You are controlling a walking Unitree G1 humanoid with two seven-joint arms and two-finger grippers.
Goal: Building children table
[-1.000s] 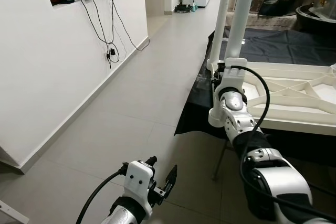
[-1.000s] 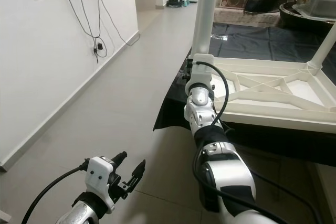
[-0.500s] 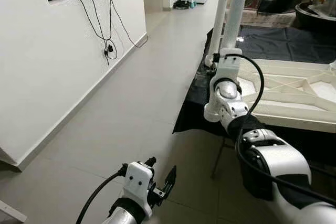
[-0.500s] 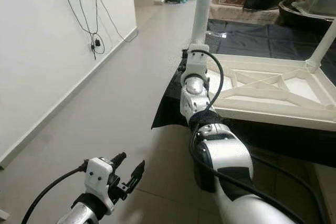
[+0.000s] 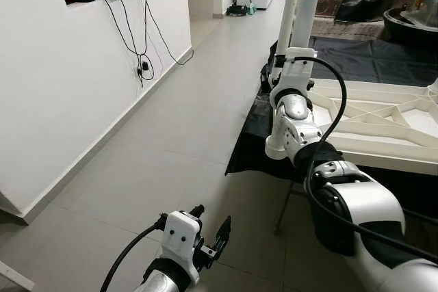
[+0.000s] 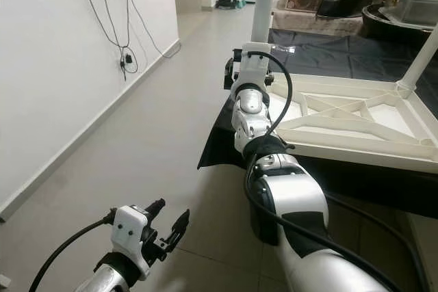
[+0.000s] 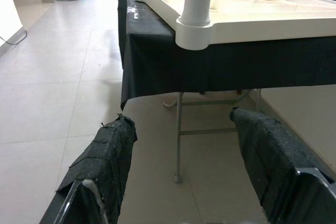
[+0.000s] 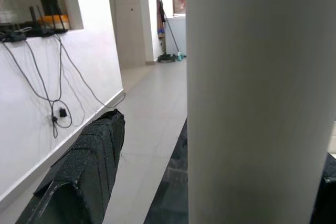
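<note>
Floor (image 5: pixel 171 135) open and tiled from 9 to 12 o'clock, room enough for standing close to the work. Cloth (image 5: pixel 250 145), black, at 2 o'clock, draped over a folding stand, probably for raising the job to arm height and sparing the plastic from scratches. Tabletop (image 5: pixel 383 128) white, upside down on that cloth, ribbed underside up, corner sockets exposed for taking legs from above. Leg (image 5: pixel 306 5) upright at 1 o'clock in the near corner socket, a second one just behind it, another at the far corner by 3 o'clock. Right gripper (image 6: pixel 236 66) raised at 1 o'clock against the near leg, wrist level, pointing away from the body; spread, not clenched, straddling the leg, with one finger (image 8: pixel 86 166) visibly apart from the white tube. Likely poised that way for steadying or pressing the leg home, though seating depth too hidden to judge. Left gripper (image 5: pixel 212 234) low at 7 o'clock above bare floor, released and holding nothing, kept down and out of the way, aimed toward the stand and the near socket.
</note>
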